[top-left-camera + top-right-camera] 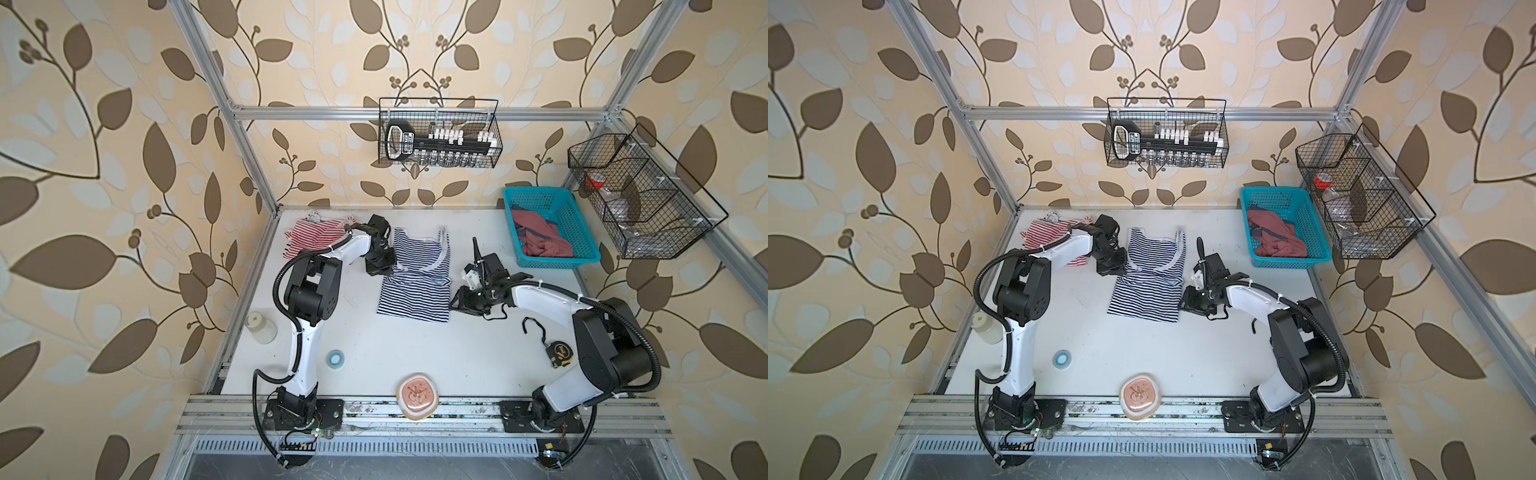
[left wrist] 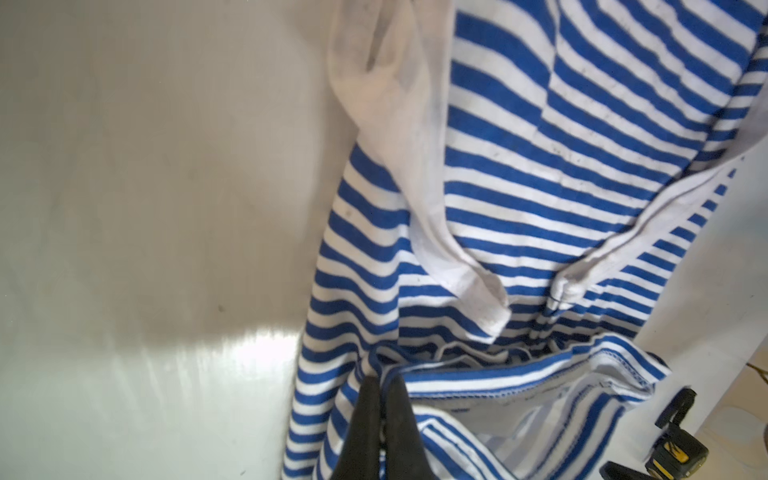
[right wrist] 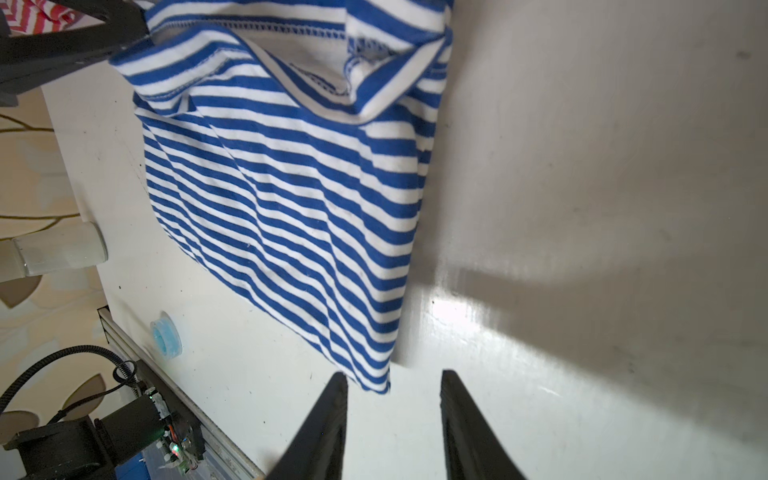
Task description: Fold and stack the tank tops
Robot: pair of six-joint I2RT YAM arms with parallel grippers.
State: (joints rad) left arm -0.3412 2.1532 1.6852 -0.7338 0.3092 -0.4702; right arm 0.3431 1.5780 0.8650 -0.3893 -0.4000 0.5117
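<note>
One white table (image 1: 415,357) carries two arms, two tank tops and one teal basket (image 1: 536,190) with reddish cloth in it. Two black wire baskets (image 1: 665,216) hang on the frame behind and to the right.

The navy-and-white tank top (image 1: 415,291) lies mid-table, partly folded, with its straps toward the back. The red-and-white tank top (image 1: 309,237) lies bunched at the far left corner, partly hidden by the left arm and well apart from both grippers.

The left gripper (image 2: 382,384) is clamped on the navy-and-white tank top. It pinches a gathered fold of stitched hem at the top's left edge, about halfway along its length. The right gripper (image 3: 392,376) sits low at the top's near right corner with its jaws apart and nothing clamped — the cloth corner reaches just to the gap between the fingertips.

Smaller things, one of each: a pale bottle (image 1: 261,328) at the left edge, a pinkish dish (image 1: 417,400) at the front edge, a tape measure (image 1: 559,352) and a blue tape roll (image 1: 336,358).
</note>
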